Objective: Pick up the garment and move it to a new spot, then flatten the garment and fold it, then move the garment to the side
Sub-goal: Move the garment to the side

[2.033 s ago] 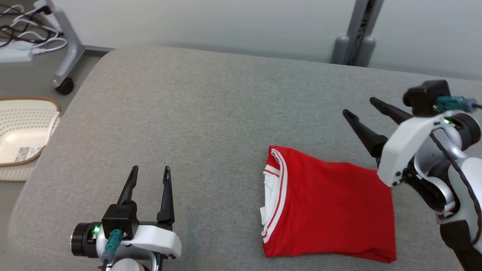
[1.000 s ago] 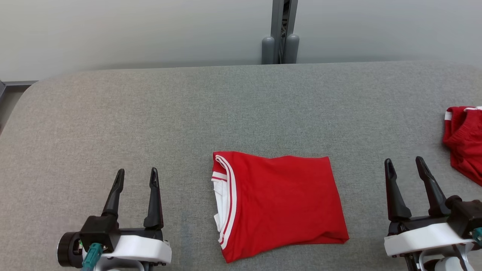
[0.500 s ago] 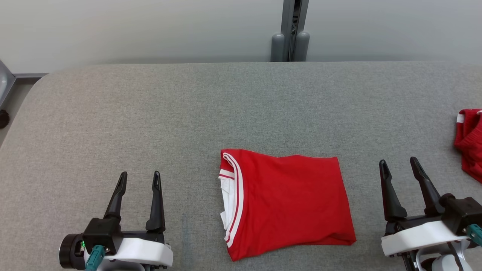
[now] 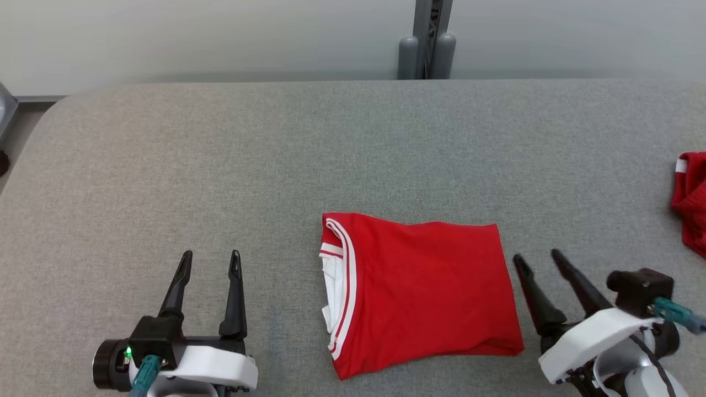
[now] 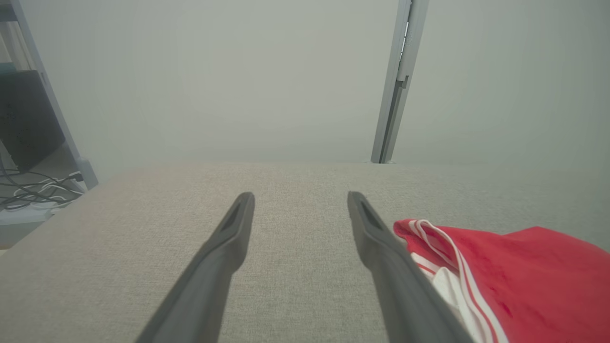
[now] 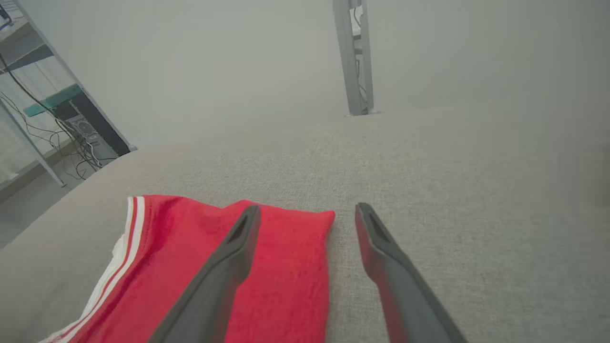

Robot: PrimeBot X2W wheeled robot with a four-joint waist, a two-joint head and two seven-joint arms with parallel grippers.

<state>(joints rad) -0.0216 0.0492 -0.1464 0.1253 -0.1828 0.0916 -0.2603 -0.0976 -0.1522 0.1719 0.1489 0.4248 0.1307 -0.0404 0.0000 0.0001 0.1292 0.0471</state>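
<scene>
Left gripper (image 4: 211,255) and right gripper (image 4: 538,256) both stand with fingers spread and empty, the folded red garment (image 4: 424,286) lying flat between them, just beside the right one.

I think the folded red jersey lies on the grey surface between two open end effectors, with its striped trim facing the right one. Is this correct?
Not quite. The striped trim faces the left end effector, not the right end effector, as the head view shows. The rest holds: the jersey lies folded on the grey surface between two open end effectors.
</scene>
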